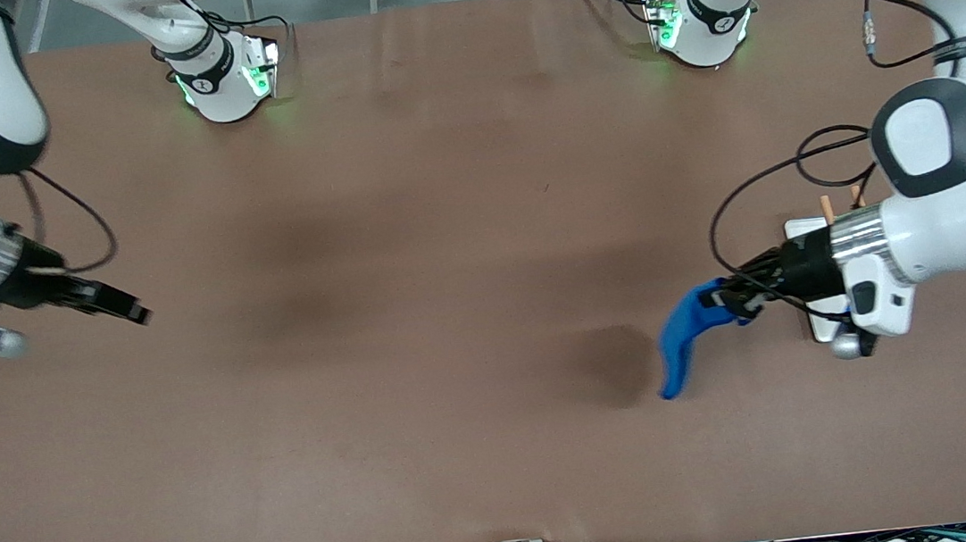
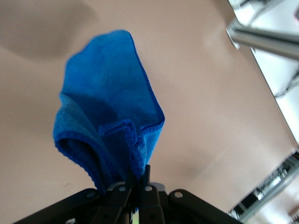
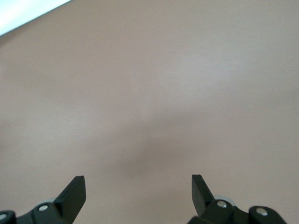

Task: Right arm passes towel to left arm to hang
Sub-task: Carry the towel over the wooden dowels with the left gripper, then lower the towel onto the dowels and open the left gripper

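The towel (image 1: 679, 342) hangs bunched in the air over the table (image 1: 431, 456) toward the left arm's end, pinched by the closed left gripper (image 1: 733, 299). A pale stand (image 1: 805, 230), perhaps a rack, sits under that wrist. The right gripper (image 1: 132, 310) moves over its own end, fingers (image 3: 74, 193) spread wide, empty.

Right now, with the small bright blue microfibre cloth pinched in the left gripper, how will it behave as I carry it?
The small bright blue microfibre cloth droops in folds from the shut left gripper, so it is probably floppy and light. It will likely sway in transit. Its fuzzy pile should resist slipping.
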{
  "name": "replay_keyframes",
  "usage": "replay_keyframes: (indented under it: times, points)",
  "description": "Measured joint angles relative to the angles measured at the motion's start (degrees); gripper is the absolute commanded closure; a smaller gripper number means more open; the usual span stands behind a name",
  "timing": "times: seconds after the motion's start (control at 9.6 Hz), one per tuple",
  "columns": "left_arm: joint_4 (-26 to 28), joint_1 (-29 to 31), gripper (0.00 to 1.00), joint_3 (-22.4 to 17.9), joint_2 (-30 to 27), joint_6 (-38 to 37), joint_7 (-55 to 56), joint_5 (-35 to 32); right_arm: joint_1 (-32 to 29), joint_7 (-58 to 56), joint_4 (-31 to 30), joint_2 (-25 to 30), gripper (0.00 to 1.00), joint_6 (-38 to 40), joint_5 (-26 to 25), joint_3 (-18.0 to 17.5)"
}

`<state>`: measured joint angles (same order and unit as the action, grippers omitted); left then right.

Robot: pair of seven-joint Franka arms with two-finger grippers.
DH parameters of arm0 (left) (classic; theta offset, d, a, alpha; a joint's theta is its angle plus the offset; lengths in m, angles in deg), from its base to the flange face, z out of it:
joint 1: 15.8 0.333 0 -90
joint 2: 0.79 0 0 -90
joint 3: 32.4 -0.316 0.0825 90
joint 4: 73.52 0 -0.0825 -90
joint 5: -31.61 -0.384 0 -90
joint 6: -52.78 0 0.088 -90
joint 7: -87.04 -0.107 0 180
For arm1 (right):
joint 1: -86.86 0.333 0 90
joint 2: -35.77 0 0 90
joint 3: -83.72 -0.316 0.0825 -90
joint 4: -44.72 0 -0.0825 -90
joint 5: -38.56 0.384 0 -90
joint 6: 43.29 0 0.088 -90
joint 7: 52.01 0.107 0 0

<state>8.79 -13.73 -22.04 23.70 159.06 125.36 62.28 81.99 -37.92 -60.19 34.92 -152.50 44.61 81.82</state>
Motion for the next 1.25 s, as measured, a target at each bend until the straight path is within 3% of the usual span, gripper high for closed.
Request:
replay_keyframes:
  times: [0.21,0.42,0.52,0.73,1.25]
  points:
    - [0.0,3.4,1.0,-0.1,-0.4,-2.7,4.6,-5.0,0.1,-3.6,3.5,3.2,0.0,9.3,-3.1,3.7]
    - [0.0,5.7,1.0,-0.1,-0.8,-6.5,8.6,-12.6,0.0,-7.6,8.7,4.8,0.0,16.3,-3.1,8.2]
    - [0.0,6.4,1.0,-0.1,-1.3,-8.8,9.2,-16.5,0.0,-8.0,12.7,4.8,0.0,19.1,-3.1,8.8]
    - [0.0,10.3,1.0,-0.1,-2.6,-13.2,2.2,-19.4,0.3,-8.0,19.1,4.1,0.0,23.7,-3.1,8.1]
    - [0.4,18.7,1.0,-0.3,-2.8,-15.4,-22.4,-28.2,1.4,-9.5,20.2,0.8,0.0,25.7,-5.4,7.0]
